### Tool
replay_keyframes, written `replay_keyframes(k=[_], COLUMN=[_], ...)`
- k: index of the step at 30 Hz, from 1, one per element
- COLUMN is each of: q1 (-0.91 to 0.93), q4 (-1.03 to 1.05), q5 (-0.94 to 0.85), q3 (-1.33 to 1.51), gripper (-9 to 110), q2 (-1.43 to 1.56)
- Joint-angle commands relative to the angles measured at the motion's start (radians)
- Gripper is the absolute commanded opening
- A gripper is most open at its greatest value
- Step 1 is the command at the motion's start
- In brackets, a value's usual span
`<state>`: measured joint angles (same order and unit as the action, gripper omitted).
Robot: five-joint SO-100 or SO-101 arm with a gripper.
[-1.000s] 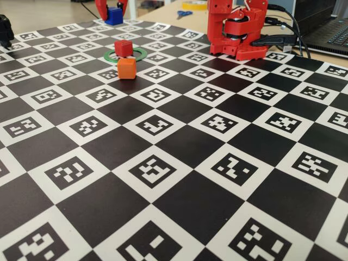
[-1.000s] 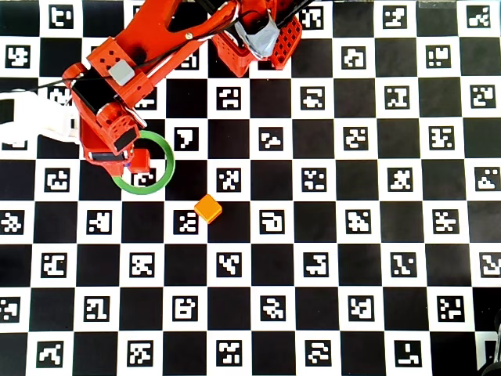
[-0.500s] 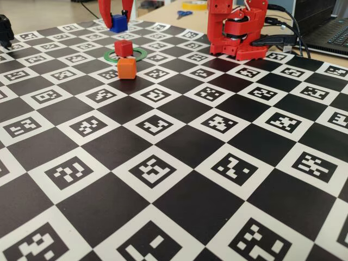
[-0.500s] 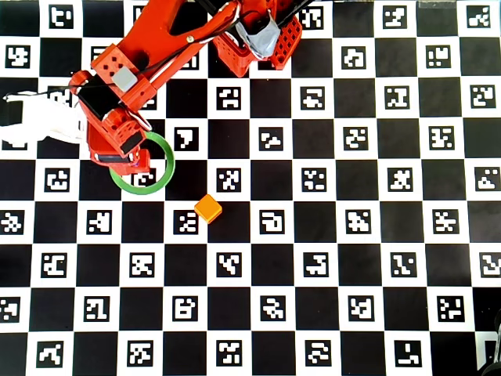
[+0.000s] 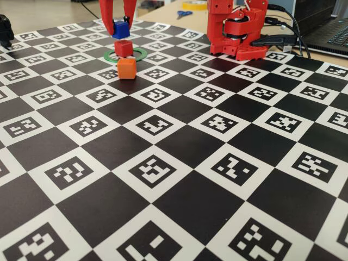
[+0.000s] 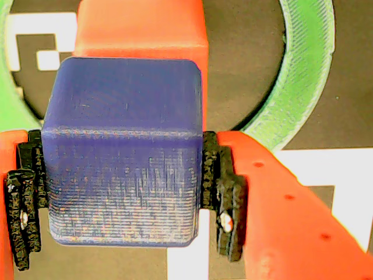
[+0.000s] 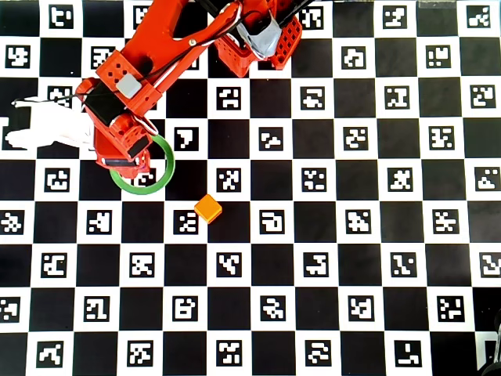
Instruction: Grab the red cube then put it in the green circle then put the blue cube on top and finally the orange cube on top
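My gripper [image 5: 120, 28] is shut on the blue cube [image 5: 120, 29] and holds it just above the red cube [image 5: 123, 48], which sits inside the green circle [image 5: 139, 54]. In the wrist view the blue cube [image 6: 122, 157] fills the space between the black pads [image 6: 224, 192], with the red cube [image 6: 140, 29] behind it and the green circle [image 6: 306, 76] around. The orange cube [image 5: 126, 68] stands on the board just in front of the ring. In the overhead view the arm covers the red and blue cubes; the green circle [image 7: 160, 182] and orange cube [image 7: 207, 208] show.
The arm's red base [image 5: 239, 30] stands at the back right of the checkered marker board [image 5: 179, 163]. Cables and a laptop [image 5: 326, 27] lie behind it. A black object [image 5: 5, 30] sits at the far left edge. Scissors [image 5: 184, 13] lie on the table behind.
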<state>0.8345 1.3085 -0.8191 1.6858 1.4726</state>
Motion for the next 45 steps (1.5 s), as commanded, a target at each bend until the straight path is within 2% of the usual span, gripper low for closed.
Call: replay_keyframes(k=[1,29,45], q1=[-0.006,-0.008,-0.006], q4=[-0.015,-0.034,-0.054], q5=[-0.002,0.005,0.002], q3=[-0.012,0.031,0.046], gripper=[6,6,12], q2=[0.049,0.048,0.046])
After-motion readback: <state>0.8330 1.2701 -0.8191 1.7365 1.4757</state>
